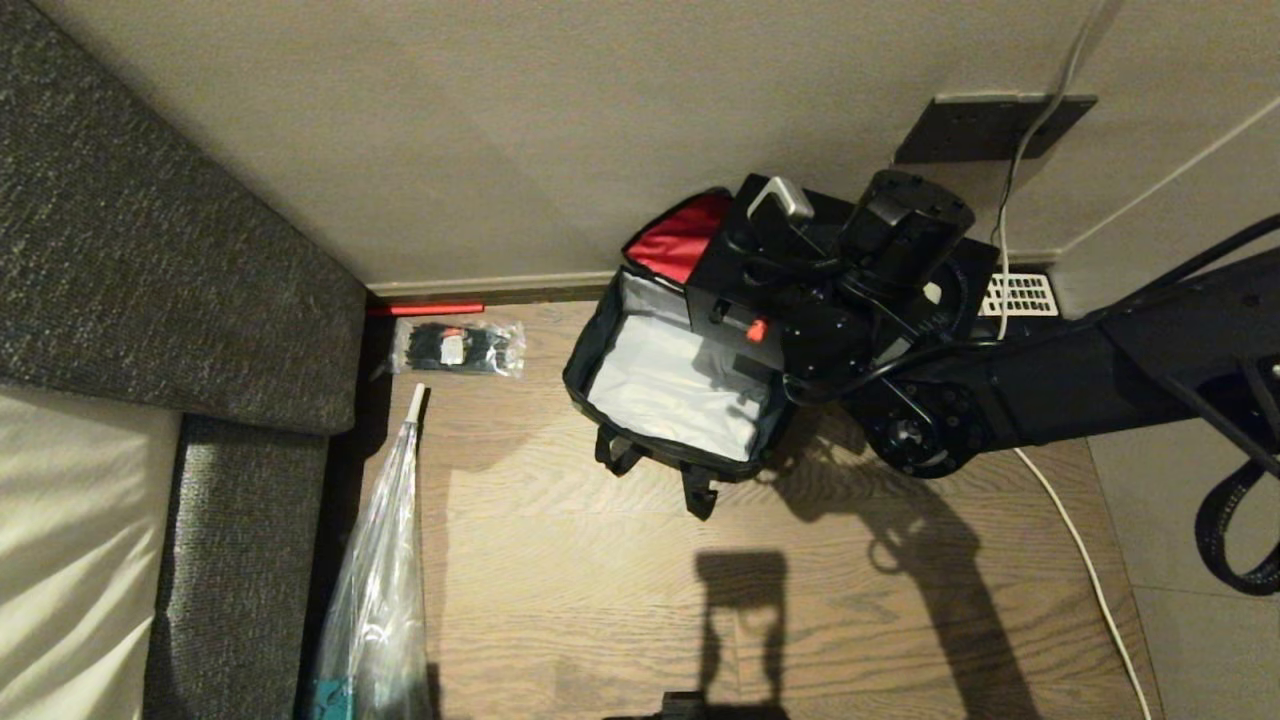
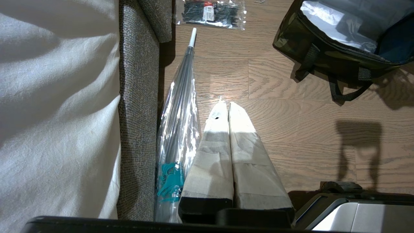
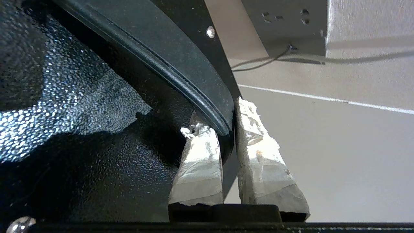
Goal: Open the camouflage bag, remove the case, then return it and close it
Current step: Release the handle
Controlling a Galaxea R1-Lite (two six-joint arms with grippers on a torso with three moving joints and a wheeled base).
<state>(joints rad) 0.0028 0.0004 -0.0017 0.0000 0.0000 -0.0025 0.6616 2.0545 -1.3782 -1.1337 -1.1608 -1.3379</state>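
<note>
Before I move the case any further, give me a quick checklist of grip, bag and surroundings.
1. Grip: right hand shut on the handle of the black textured hard case: ok.
2. Case free of the bag: it hangs above the far right edge of the open camouflage fabric bag; whether it touches the rim: cannot tell.
3. Bag mouth open, red-lined lid folded back against the wall: ok.
4. Bag interior, pale lining with nothing visible inside: ok.
5. White cable runs along the floor under the right arm: not ok, watch for snagging.
6. Left hand shut, parked low by the clear folded umbrella: ok.
</note>
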